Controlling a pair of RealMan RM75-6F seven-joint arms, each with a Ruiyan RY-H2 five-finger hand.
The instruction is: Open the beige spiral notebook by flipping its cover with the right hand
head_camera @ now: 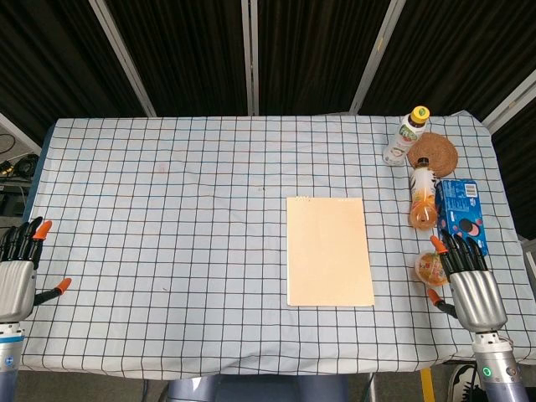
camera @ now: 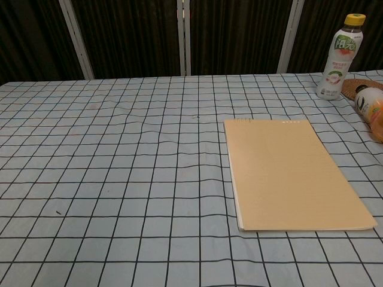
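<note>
One beige spiral notebook [head_camera: 329, 250] lies closed and flat on the checkered tabletop [head_camera: 167, 218], slightly right of the frame center, its long axis running from the near edge toward the far edge. At the lower right, the right hand [head_camera: 469, 280] hovers with fingers apart, holding nothing, beside a small orange cup [head_camera: 430, 267]. At the lower left, the left hand [head_camera: 18, 268] is also open and empty.

On the table [head_camera: 167, 251] lie one notebook [head_camera: 328, 250], two bottles [head_camera: 409, 134] [head_camera: 423, 197], one coaster [head_camera: 433, 152], one cookie pack [head_camera: 461, 209] and one jelly cup [head_camera: 430, 267], with two hands [head_camera: 15, 272] [head_camera: 469, 280] above it.
</note>
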